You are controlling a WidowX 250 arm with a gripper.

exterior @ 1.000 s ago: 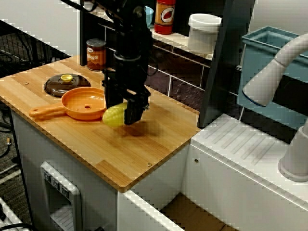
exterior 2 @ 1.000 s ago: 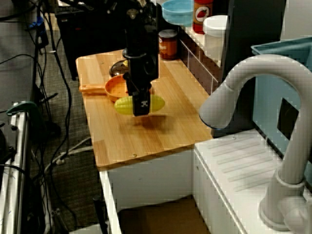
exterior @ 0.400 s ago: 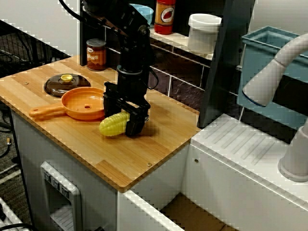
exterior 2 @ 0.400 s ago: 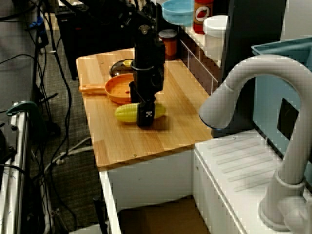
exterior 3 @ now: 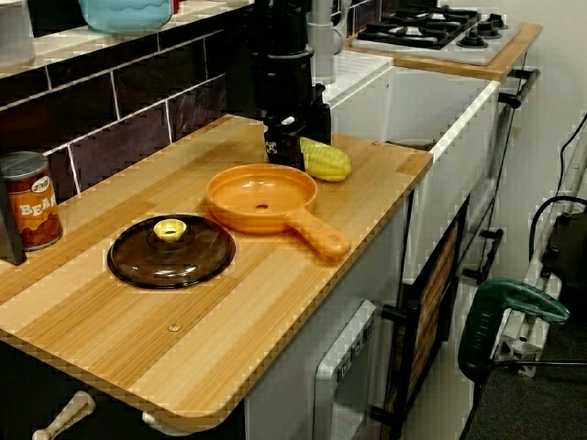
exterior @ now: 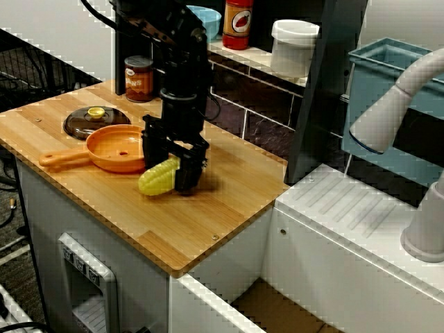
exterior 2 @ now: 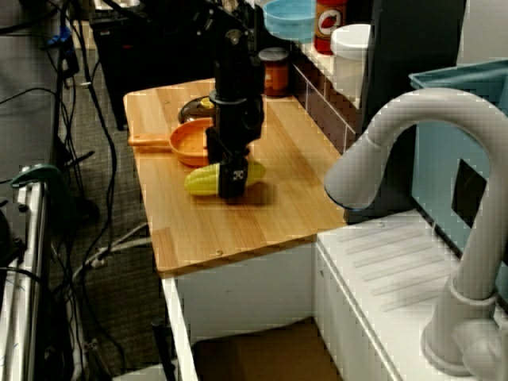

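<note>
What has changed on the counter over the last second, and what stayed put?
The gripper has come down with the corn, from above the counter onto it, slightly nearer the pan. It still clamps the corn. Pan, lid and can stayed put.

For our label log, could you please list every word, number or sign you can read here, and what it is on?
"BEA": on the can, seen from the counter's end; the rest of the word is not legible.
Red bottle: oval label, too blurred to read.
White mark on the fingers around the corn: too small to read.
</note>
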